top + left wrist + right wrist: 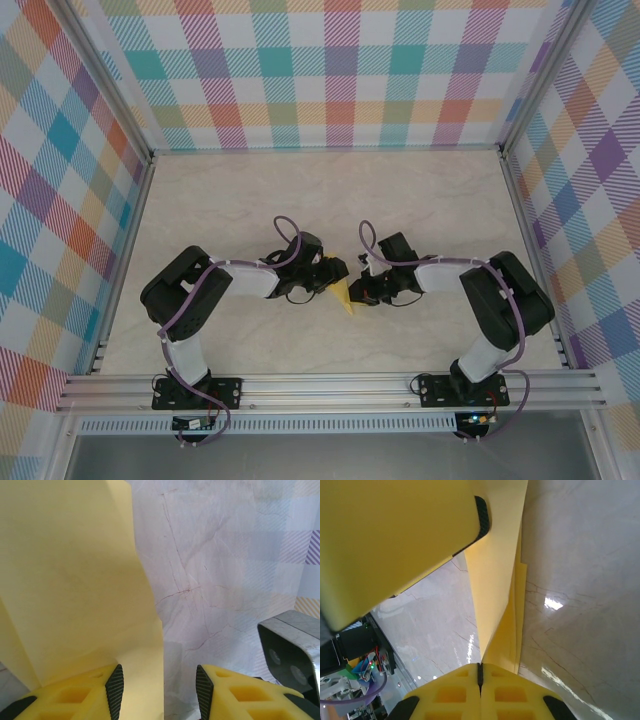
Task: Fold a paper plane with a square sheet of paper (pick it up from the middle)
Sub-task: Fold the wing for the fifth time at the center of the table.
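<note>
Our right fingers (455, 695) are pressed together, seemingly on the sheet of paper (495, 580); our left fingers (115, 687) stand apart. We should close them squarely over the fold.

A robot test lab is shown. A small booth has been built from silver metal bars (105, 80). It is closed in on three sides by walls with a checked pattern in many colours (330, 70). A pale worktop with a marble pattern (330, 190) is set inside. Two black robot arms, the left arm (190, 290) and the right arm (500, 300), are bolted to a long silver metal rail (330, 385) at the near edge. Thin purple cables (290, 225) are run along the arms. A small circuit board with coloured wires (190, 423) is fixed below the rail.
</note>
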`<state>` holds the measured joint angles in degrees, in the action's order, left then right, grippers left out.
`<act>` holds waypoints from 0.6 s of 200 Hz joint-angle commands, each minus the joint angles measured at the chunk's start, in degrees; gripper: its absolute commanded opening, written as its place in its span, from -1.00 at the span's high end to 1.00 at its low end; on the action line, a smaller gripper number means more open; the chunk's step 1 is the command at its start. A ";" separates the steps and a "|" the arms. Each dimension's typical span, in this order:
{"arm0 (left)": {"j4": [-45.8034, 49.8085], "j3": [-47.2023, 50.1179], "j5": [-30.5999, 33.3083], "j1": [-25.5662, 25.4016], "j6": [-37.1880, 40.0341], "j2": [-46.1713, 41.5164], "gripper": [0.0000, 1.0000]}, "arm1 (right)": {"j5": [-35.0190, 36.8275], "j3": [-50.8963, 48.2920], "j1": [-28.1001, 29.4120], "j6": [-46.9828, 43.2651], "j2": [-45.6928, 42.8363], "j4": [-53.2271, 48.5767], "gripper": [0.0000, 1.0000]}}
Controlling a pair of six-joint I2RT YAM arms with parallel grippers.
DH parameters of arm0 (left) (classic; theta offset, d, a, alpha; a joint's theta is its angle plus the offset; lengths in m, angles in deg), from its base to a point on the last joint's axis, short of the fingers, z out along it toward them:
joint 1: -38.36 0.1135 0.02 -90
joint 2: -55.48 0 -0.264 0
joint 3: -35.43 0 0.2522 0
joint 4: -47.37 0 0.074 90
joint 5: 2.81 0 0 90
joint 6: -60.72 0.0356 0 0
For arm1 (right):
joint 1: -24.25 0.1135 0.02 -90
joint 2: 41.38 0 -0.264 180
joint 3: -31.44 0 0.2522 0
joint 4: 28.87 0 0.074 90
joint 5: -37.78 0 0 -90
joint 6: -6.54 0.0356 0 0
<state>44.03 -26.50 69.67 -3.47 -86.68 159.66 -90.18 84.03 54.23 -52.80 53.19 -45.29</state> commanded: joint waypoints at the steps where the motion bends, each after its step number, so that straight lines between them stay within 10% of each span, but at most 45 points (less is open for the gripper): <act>1: 5.06 1.23 0.37 0.45 0.12 0.50 0.10 | -4.62 -0.40 -0.18 -2.63 1.87 -0.21 0.94; 120: 5.92 1.37 0.80 0.43 -0.51 -0.02 0.10 | -7.11 -0.27 -0.18 -2.59 1.12 -1.64 0.54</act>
<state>44.42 -26.50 69.65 -3.47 -86.92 159.57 -95.66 83.40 53.88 -56.50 56.75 -44.39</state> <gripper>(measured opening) 0.449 0.188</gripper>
